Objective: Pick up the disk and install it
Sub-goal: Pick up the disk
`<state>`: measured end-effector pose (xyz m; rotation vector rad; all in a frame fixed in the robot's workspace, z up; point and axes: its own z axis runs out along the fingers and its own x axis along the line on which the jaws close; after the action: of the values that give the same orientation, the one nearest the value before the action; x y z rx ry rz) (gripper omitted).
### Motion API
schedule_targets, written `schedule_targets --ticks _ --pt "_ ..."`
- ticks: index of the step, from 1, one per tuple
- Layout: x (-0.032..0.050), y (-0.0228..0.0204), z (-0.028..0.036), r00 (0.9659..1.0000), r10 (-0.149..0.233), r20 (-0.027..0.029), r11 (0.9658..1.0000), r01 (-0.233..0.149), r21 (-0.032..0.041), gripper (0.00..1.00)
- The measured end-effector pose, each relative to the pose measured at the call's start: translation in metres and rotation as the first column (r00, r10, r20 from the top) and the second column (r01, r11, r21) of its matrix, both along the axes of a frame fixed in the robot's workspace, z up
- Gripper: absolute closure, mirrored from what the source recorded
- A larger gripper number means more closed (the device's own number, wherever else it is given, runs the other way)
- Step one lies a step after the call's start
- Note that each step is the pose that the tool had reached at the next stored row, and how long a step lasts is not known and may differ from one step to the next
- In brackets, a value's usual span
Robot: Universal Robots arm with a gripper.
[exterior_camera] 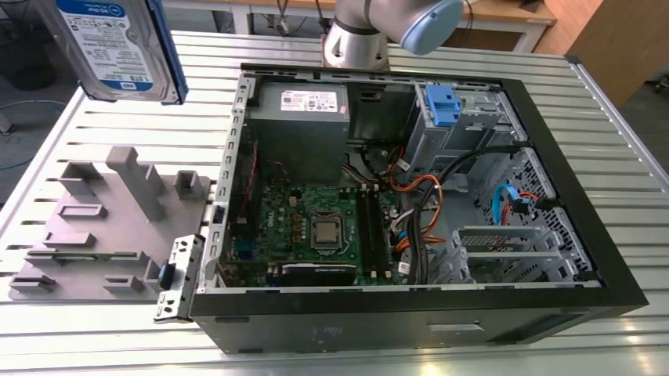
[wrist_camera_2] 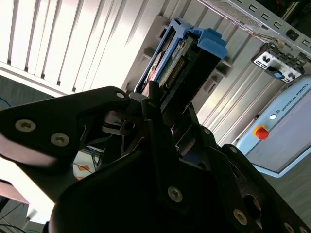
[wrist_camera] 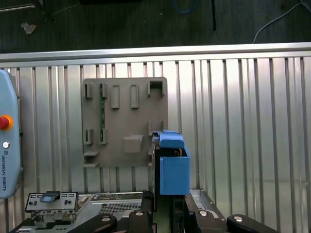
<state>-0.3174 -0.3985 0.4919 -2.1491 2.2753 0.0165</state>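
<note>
the jaws are clamping the disk (exterior_camera: 121,47) across its flat faces and holding it upright, high over the slatted desk (exterior_camera: 115,125), on the exterior view's left of the open computer case (exterior_camera: 397,325) (probably leaving its blue side rails (wrist_camera: 172,170) free for sliding into a bay).

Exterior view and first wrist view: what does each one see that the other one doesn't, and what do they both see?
Exterior view: the motherboard, power supply and cables inside the computer case. First wrist view: a light blue box with a red button, and the claw gripping the disk. Both: the disk, the grey holder tray and the slatted table.
</note>
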Motion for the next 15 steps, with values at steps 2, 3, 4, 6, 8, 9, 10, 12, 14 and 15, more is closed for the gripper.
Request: schedule_targets --ticks 2,3,4,6,8,9,10,12,14,15 --pt "0.0057 0.0000 -0.0001 1.0000 0.000 0.0000 1.0000 0.000 0.0000 0.65" --pt "0.0086 0.0000 -0.0001 1.0000 0.000 0.0000 1.0000 0.000 0.0000 0.65" --pt "0.0116 0.0000 -0.0001 1.0000 0.000 0.0000 1.0000 0.000 0.0000 0.65" --pt "0.0183 0.0000 0.0000 1.0000 0.000 -0.0001 1.0000 0.000 -0.0001 0.65" --pt "0.0247 0.0000 -0.0002 1.0000 0.000 0.0000 1.0000 0.000 0.0000 0.65" --pt "0.0279 0.0000 -0.0002 1.0000 0.000 0.0000 1.0000 0.000 0.0000 0.65" --pt "0.0312 0.0000 -0.0002 1.0000 0.000 0.0000 1.0000 0.000 0.0000 0.65" --pt "0.0380 0.0000 -0.0002 1.0000 0.000 -0.0001 1.0000 0.000 0.0000 0.65" --pt "0.0450 0.0000 -0.0003 1.0000 0.000 0.0000 1.0000 0.000 0.0000 0.65" --pt "0.0485 0.0000 -0.0003 1.0000 0.000 0.0000 1.0000 0.000 0.0000 0.65"
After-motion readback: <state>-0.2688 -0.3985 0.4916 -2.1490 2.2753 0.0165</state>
